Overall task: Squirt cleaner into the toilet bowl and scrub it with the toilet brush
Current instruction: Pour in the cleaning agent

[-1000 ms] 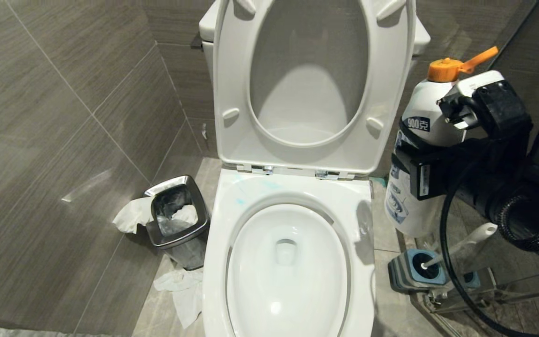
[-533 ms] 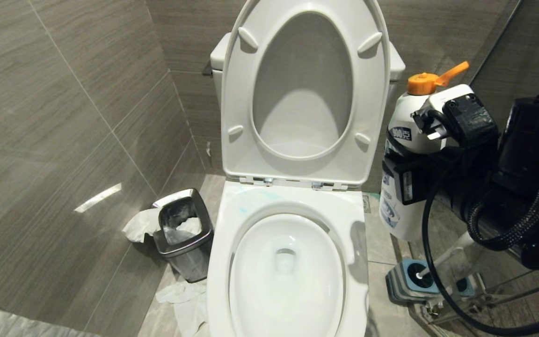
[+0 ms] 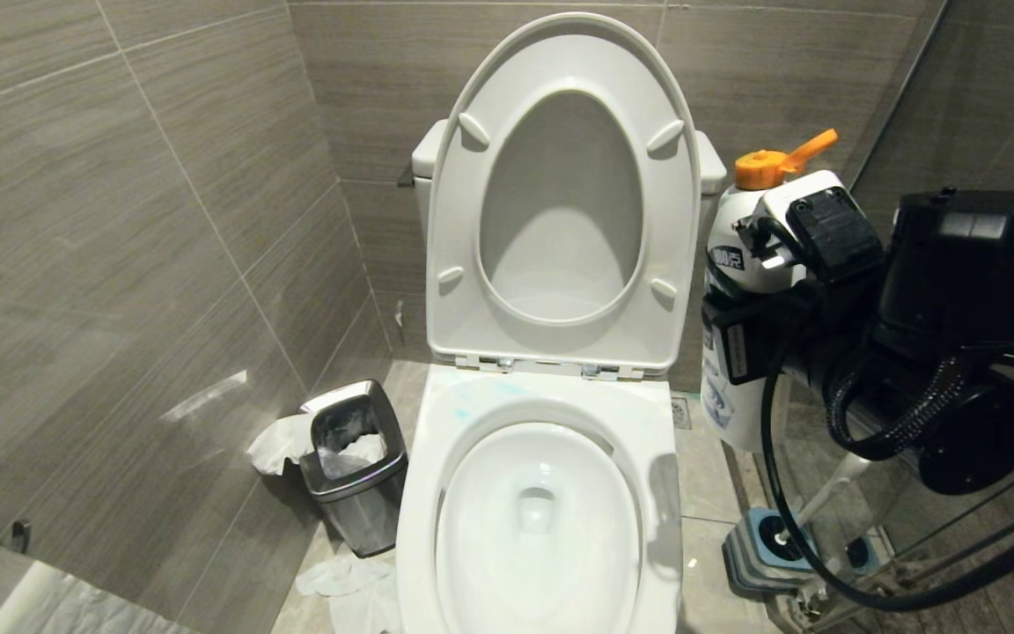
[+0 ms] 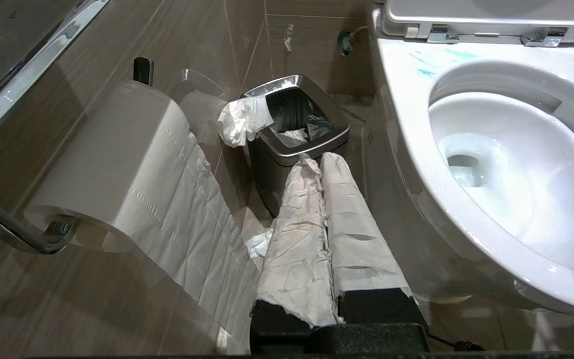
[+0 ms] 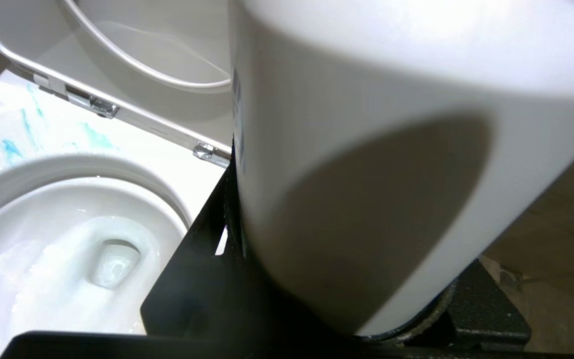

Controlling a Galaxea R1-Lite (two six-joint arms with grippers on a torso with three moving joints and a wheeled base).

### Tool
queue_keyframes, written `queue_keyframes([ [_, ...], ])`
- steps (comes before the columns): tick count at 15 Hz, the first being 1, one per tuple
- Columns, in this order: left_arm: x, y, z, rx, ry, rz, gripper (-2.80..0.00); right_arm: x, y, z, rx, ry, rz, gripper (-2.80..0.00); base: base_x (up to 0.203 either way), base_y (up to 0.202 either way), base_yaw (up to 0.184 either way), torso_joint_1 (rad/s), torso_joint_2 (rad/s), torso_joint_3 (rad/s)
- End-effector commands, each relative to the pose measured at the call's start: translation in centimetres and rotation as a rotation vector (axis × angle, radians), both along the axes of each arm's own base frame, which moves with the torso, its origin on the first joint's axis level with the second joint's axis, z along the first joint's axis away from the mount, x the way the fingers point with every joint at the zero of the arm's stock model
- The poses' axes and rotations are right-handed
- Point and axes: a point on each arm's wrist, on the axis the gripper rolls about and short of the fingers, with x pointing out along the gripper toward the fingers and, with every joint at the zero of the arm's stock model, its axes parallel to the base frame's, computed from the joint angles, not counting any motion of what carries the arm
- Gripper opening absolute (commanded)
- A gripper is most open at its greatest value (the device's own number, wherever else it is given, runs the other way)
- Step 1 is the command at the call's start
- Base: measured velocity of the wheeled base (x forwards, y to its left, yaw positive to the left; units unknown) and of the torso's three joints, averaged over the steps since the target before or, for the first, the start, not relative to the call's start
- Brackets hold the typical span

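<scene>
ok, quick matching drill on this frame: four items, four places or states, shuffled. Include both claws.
Items:
1. white cleaner bottle with orange cap
2. white-handled toilet brush
3. small steel bin
4. left claw

States:
A. standing in a blue-grey holder on the floor
B. shut, fingers wrapped in paper
C. gripped upright by the right claw
D. on the floor left of the white porcelain toilet bowl, tissue inside

Pairs: 1-C, 2-A, 3-D, 4-B

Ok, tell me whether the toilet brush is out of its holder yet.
No. In the head view the toilet brush stands in its blue-grey holder on the floor beside the toilet bowl.
</scene>
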Motion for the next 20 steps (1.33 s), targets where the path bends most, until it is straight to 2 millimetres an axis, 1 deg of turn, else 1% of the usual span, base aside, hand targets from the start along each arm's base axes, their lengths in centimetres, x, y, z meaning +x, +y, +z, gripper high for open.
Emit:
queue_keyframes([
  [1, 0.0, 0.0, 0.0, 0.001, 0.003, 0.0, -2.8, 0.9, 0.7, -0.7, -0.019, 0.018, -0.01, -2.8, 0.0, 0.0, 0.0, 0.002, 0.0, 0.05],
  [5, 0.0, 0.0, 0.0, -0.001, 0.003, 0.0, -2.8, 2.4, 1.9, -1.0, -0.037, 0.02, -0.019, -2.8, 0.0, 0.0, 0.0, 0.003, 0.0, 0.007],
  [7, 0.0, 0.0, -0.1, -0.001, 0.005, 0.0, -2.8, 3.3, 2.6, -1.8, -0.082, 0.036, -0.024, -2.8, 0.0, 0.0, 0.0, 0.0, 0.0, 0.0],
  [9, 0.0, 0.0, -0.1, -0.001, 0.005, 0.0, -2.8, 4.0, 3.2, -2.6, -0.16, 0.05, -0.016, -2.8, 0.0, 0.0, 0.0, 0.0, 0.0, 0.0],
  [12, 0.0, 0.0, 0.0, 0.002, 0.003, 0.0, -2.8, 4.3, 4.1, -3.3, -0.259, 0.063, 0.01, -2.8, 0.0, 0.0, 0.0, 0.0, 0.0, 0.0],
  [16, 0.0, 0.0, -0.1, 0.008, 0.005, -0.003, -2.8, 4.7, 4.5, -4.4, -0.43, 0.086, 0.037, -2.8, 0.0, 0.0, 0.0, 0.0, 0.0, 0.0],
  [20, 0.0, 0.0, -0.1, 0.008, 0.005, -0.003, -2.8, 5.0, 4.8, -4.8, -0.636, 0.093, 0.045, -2.8, 0.0, 0.0, 0.0, 0.0, 0.0, 0.0],
])
